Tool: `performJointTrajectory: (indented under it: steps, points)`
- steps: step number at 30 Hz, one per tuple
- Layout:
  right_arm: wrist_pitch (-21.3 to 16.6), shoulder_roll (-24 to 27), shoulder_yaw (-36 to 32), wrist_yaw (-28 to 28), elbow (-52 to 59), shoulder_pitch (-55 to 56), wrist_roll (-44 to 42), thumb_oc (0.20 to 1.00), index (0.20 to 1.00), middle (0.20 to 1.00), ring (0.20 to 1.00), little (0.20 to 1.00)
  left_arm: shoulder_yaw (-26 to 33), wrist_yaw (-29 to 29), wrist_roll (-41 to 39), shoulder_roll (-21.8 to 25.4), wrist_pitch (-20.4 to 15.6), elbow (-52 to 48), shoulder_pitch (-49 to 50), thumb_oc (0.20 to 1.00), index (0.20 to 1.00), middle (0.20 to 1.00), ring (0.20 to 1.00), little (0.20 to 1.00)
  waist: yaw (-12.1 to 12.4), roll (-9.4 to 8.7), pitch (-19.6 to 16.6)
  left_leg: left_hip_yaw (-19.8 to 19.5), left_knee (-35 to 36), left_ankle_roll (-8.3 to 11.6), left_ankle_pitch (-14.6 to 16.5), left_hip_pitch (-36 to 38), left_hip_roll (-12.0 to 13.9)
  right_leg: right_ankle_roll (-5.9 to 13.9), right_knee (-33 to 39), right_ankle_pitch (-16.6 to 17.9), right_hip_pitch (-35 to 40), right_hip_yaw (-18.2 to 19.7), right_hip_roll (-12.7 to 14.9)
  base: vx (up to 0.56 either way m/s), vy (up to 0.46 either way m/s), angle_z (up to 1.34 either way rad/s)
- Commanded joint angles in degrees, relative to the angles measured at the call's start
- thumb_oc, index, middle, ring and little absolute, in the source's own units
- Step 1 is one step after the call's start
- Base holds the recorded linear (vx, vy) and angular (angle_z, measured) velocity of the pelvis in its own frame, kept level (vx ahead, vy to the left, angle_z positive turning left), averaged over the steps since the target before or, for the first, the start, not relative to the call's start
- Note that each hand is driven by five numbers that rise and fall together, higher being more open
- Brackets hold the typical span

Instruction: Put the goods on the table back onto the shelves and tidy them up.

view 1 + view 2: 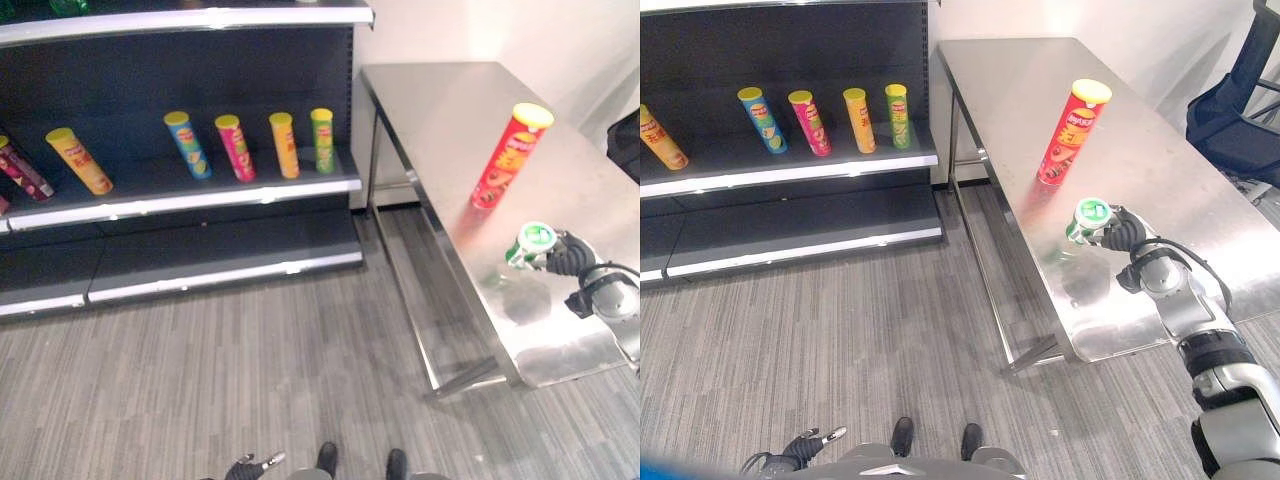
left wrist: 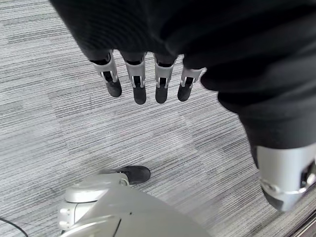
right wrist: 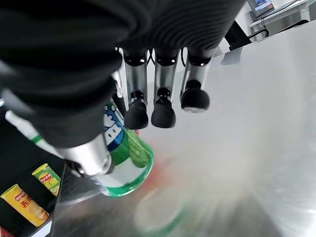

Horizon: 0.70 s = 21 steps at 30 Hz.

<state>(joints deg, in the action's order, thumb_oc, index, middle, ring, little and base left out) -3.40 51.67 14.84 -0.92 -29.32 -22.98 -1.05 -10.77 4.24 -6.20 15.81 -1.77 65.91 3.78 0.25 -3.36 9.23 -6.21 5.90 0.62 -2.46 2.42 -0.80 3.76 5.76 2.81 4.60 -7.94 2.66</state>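
While our left hand (image 2: 148, 81) hangs low over the floor with its fingers relaxed and holding nothing, our right hand (image 1: 1123, 232) has its fingers and thumb curled round the green can (image 1: 1089, 219), tilted just above the steel table (image 1: 1180, 180). We judge the pick-up is in hand: next we must carry it clear of the table edge to the shelf (image 1: 200, 195), where several cans stand in a row. Beyond our hand, the red can (image 1: 510, 157) stands upright, not yet collected.
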Motion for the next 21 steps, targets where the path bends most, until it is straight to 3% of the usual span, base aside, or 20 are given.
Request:
performJointTrajectory:
  steps: [1, 9, 12, 17, 18, 19, 20, 21]
  points:
    - [-2.4, 4.8, -1.6, -3.4, 2.8, -1.6, -0.8, 0.2, 0.2, 0.2, 0.2, 0.2, -0.2, 1.1, 1.1, 0.0, 0.2, 2.2, -2.9, 1.0, 1.0, 1.0, 1.0, 1.0, 1.1, -0.68, -1.3, 4.4, -0.9, 5.0, 4.5, 2.8, 5.9, 3.79, -3.4, -5.8, 1.7, 1.3, 2.8, 0.01, -0.003, -0.09]
    - [-4.1, 3.9, -13.4, -8.1, 15.3, 6.0, 1.9, 0.2, 0.2, 0.2, 0.2, 0.2, 1.5, 1.8, 2.8, -0.4, 0.5, 2.3, -2.6, 1.0, 1.0, 1.0, 1.0, 1.0, -0.1, 0.18, -1.7, 5.1, -0.9, 4.82, 5.0, 3.1, 5.8, 3.96, -3.3, -5.8, 1.6, 1.9, 2.9, 0.01, -0.006, -0.05]
    - [-5.7, 3.3, -19.5, -9.5, 24.8, 9.3, 3.9, 0.2, 0.2, 0.2, 0.2, 0.2, 2.4, 1.6, 4.1, -0.1, 0.6, 1.7, -2.1, 1.0, 1.0, 1.0, 1.0, 1.0, -0.7, 0.81, -1.8, 5.5, -0.9, 4.81, 5.1, 3.1, 6.0, 3.83, -3.2, -5.8, 1.2, 2.6, 2.6, 0.01, -0.041, -0.08]
    - [-7.3, 3.2, -20.3, -8.6, 29.9, 9.4, 2.8, 0.2, 0.2, 0.2, 0.2, 0.2, 2.0, 1.0, 4.4, 0.0, 0.6, -0.2, -1.2, 1.0, 1.0, 1.0, 1.0, 1.0, -0.9, 1.35, -1.5, 5.3, -0.9, 5.31, 4.5, 2.5, 6.8, 3.22, -2.7, -5.9, 0.7, 3.1, 1.5, -0.01, -0.091, -0.09]
    - [-7.9, 3.1, -19.1, -8.1, 30.7, 8.5, 2.1, 0.2, 0.2, 0.2, 0.2, 0.2, 2.6, 0.8, 2.8, 0.2, 0.4, -1.7, -0.7, 1.0, 1.0, 1.0, 1.0, 1.0, -0.5, 1.21, -1.0, 4.6, -0.9, 5.81, 3.7, 2.0, 8.0, 2.64, -2.1, -6.1, 0.5, 3.8, 0.3, -0.03, -0.177, 0.02]
    - [-8.1, 3.0, -18.6, -8.0, 30.9, 8.1, 2.0, 0.2, 0.2, 0.2, 0.2, 0.2, 2.7, 0.7, 2.3, 0.3, 0.4, -2.2, -0.5, 1.0, 1.0, 1.0, 1.0, 1.0, -0.3, 1.08, -0.5, 4.2, -2.2, 5.8, 3.7, 1.4, 8.2, 2.32, -2.1, -6.3, 0.6, 3.9, 0.0, -0.23, -0.258, 0.09]
    - [-8.4, 2.8, -17.2, -8.8, 31.0, 5.6, 1.4, 0.2, 0.2, 0.2, 0.2, 0.2, 2.7, 1.2, -0.6, 0.1, -0.1, -4.2, -1.8, 1.0, 1.0, 1.0, 1.0, 1.0, 1.0, -0.21, 3.6, 1.2, -13.1, 6.06, 4.3, -6.6, 5.6, 1.34, -2.7, -6.5, -0.1, 3.1, 0.8, -0.22, -0.141, 0.1]
    - [-8.4, 2.8, -17.1, -8.8, 30.9, 5.4, 1.3, 0.2, 0.2, 0.2, 0.2, 0.2, 2.7, 1.2, -0.6, 0.1, -0.1, -4.2, -1.9, 1.0, 1.0, 1.0, 1.0, 1.0, 0.7, -0.23, 3.6, 0.9, -13.8, 6.02, 4.6, -7.2, 5.5, 1.38, -2.7, -6.5, -0.3, 2.9, 0.8, -0.24, -0.125, 0.24]
